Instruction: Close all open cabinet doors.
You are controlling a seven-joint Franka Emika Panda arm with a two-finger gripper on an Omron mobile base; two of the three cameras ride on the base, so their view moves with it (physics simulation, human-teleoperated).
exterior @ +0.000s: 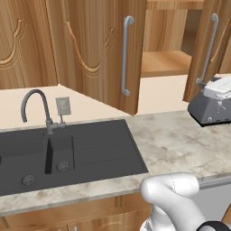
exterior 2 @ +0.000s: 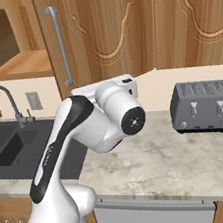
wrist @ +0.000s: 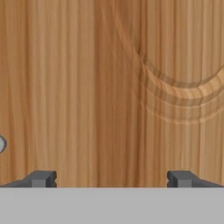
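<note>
- Left base view, going left to right: a dark sink [exterior: 90, 149] with a curved tap [exterior: 38, 108] fills the lower left.
- An open cabinet door [exterior: 97, 49] swings out at upper centre, with a silver handle [exterior: 127, 56].
- A second open door [exterior: 210, 49] stands at upper right, above a grey toaster [exterior: 212, 106].
- Hand view: the gripper [wrist: 112, 179] faces wood grain, probably the first door, fingertips spread wide, holding nothing.

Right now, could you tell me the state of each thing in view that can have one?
Left cabinet door: swung open over the counter.
Right cabinet door: swung open.
Cabinet shelf: exposed, nothing visible on it.
Faucet: no water running.
Toaster: slots without bread.
Pincer: open, facing the door panel, holding nothing.
</note>
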